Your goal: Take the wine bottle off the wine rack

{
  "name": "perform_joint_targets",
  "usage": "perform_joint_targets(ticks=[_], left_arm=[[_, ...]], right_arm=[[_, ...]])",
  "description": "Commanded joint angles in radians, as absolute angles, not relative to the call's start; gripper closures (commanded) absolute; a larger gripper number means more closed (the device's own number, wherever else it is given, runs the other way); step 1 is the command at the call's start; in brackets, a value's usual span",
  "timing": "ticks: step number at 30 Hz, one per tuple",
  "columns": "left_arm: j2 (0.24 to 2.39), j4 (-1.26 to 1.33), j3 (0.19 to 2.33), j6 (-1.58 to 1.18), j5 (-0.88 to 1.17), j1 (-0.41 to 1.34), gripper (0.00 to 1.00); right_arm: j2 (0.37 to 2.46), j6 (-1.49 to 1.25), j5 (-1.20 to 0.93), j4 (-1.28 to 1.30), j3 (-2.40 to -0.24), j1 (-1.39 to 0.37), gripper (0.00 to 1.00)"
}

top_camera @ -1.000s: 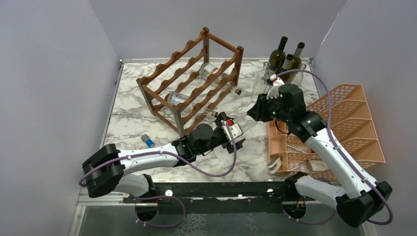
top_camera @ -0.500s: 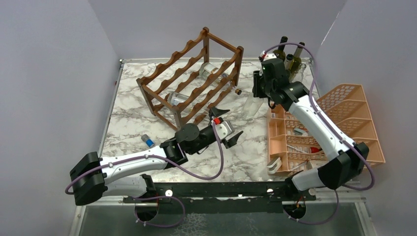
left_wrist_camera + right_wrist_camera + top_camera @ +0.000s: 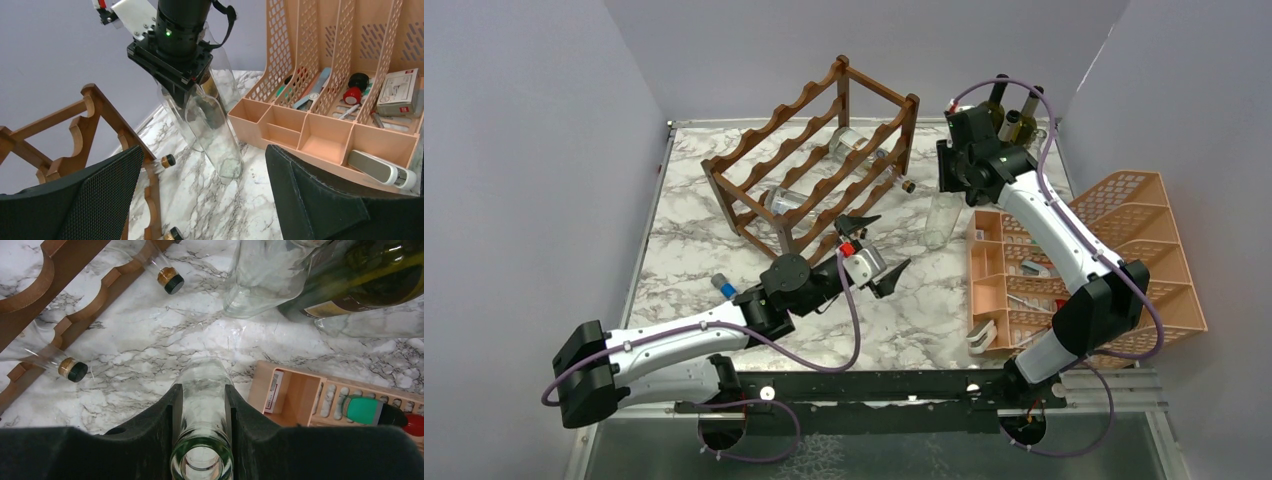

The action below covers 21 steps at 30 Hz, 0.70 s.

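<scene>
The dark brown wine rack (image 3: 849, 160) stands at the table's back middle, with two clear capped bottles (image 3: 854, 145) lying in it. My right gripper (image 3: 954, 170) is shut on the neck of a clear empty wine bottle (image 3: 944, 215). It holds the bottle nearly upright off the rack, base close to the marble between rack and orange organiser. The right wrist view shows the jaws (image 3: 202, 410) clamped on the neck (image 3: 202, 390). My left gripper (image 3: 891, 240) is open and empty by the rack's front right post, facing the bottle (image 3: 212, 130).
The orange tray organiser (image 3: 1124, 250) with small items stands at the right. Dark green bottles (image 3: 999, 100) and clear ones stand at the back right corner, just behind the right gripper. A small blue-capped item (image 3: 724, 288) lies near the left arm.
My right gripper has swung toward the back of the table with the clear bottle, which now hangs more upright. My left arm has risen and its jaws have stayed wide open.
</scene>
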State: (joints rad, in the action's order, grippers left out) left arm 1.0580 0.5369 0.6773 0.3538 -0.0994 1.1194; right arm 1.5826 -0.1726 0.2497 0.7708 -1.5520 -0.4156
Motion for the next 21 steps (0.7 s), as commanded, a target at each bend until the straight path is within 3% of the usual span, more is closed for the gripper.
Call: perform_joint_targets(ticks=[1, 6, 10, 14, 21], left_arm=[[1.003, 0.564, 0.666, 0.362, -0.124, 1.122, 0.01], [0.956, 0.562, 0.666, 0.354, -0.116, 1.121, 0.01], [0.924, 0.545, 0.672, 0.337, -0.136, 1.123, 0.01], [0.917, 0.483, 0.712, 0.330, -0.191, 1.123, 0.01], [0.908, 0.095, 1.008, 0.122, -0.437, 1.120, 0.01]], right_arm=[[1.577, -0.148, 0.244, 0.763, -1.533, -0.413, 0.60], [1.554, -0.127, 0.219, 0.750, -1.552, -0.413, 0.23], [1.528, -0.117, 0.186, 0.765, -1.610, -0.413, 0.08], [1.417, -0.102, 0.106, 0.779, -1.656, -0.413, 0.00], [1.030, -0.031, 0.013, 0.690, -1.541, -0.413, 0.00]])
